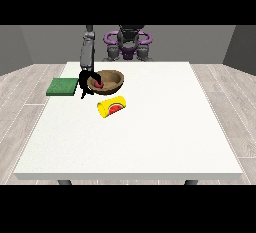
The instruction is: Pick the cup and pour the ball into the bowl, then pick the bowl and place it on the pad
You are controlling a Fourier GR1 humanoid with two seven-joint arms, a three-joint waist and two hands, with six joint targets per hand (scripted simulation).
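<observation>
Soft, even light is falling across the white table, leaving its top bright without any glare. Only faint, short shadows are lying under the things near the table's far left corner, hinting that the light is coming from above. The grey walls behind are sitting dimmer. Straight edges are staying straight toward the corners, and nothing is looking out of focus.

Bare test room, large white table, grey plank floor (wood-look), plain grey walls
</observation>
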